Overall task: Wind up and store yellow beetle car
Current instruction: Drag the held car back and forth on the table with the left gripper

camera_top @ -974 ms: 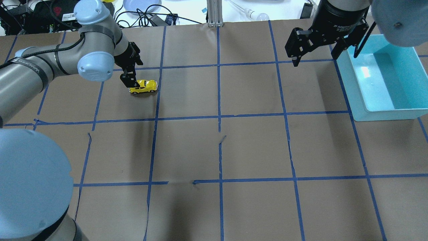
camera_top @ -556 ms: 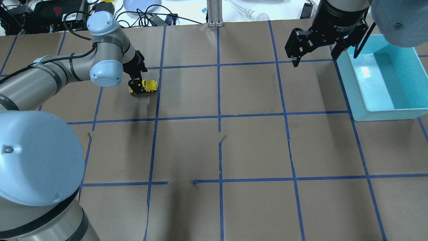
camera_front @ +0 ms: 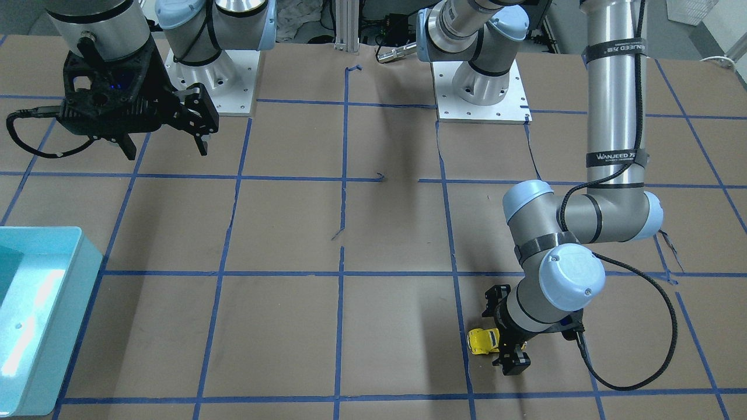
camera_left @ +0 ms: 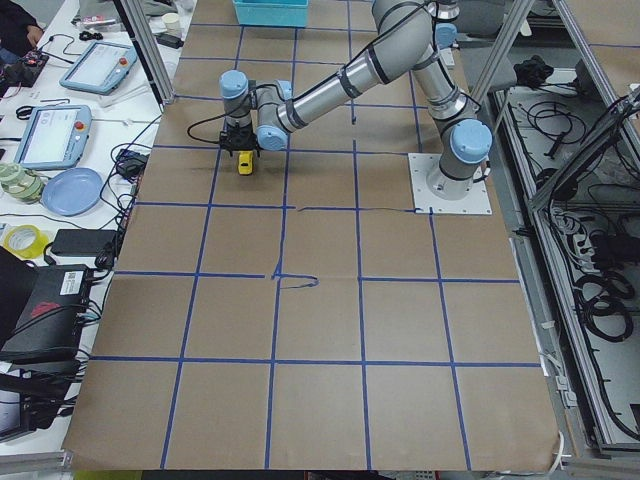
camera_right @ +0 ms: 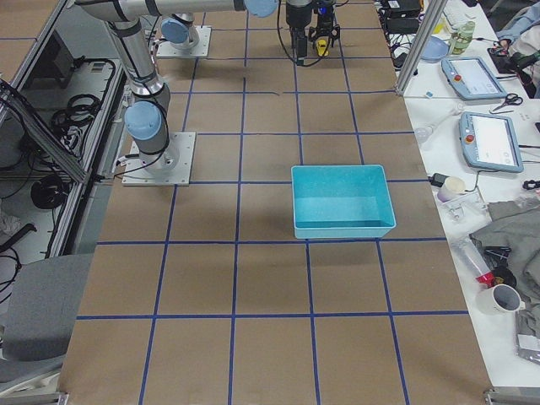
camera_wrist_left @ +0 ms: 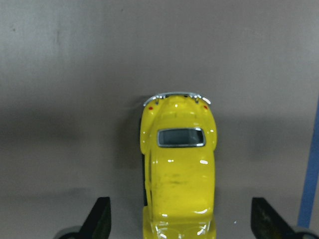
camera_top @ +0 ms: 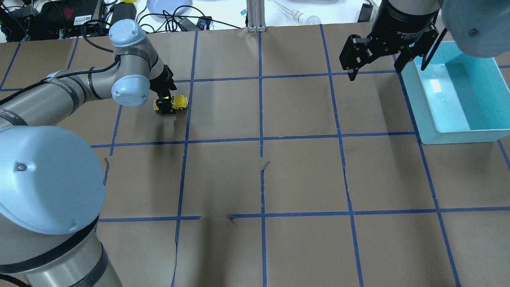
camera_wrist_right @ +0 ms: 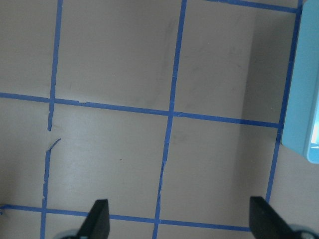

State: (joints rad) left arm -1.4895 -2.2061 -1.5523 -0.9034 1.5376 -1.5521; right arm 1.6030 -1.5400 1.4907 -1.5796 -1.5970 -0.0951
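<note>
Brown-papered table (camera_top: 303, 171), blue tape grid. Left gripper (camera_wrist_left: 182, 221) is spread wide, astride the yellow beetle car (camera_top: 180, 102), no contact. I'd centre it, pinch the flanks gently and keep the wheels down.

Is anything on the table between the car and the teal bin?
Nothing visible. Only bare table lies between the car and the bin. The right gripper hangs open beside the bin, off the table.

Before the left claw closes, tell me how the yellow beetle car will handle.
The yellow beetle car is wheeled, so an uneven touch from the left claw would probably roll it. Its glossy, rounded body may slip. Tiny, likely light.
</note>
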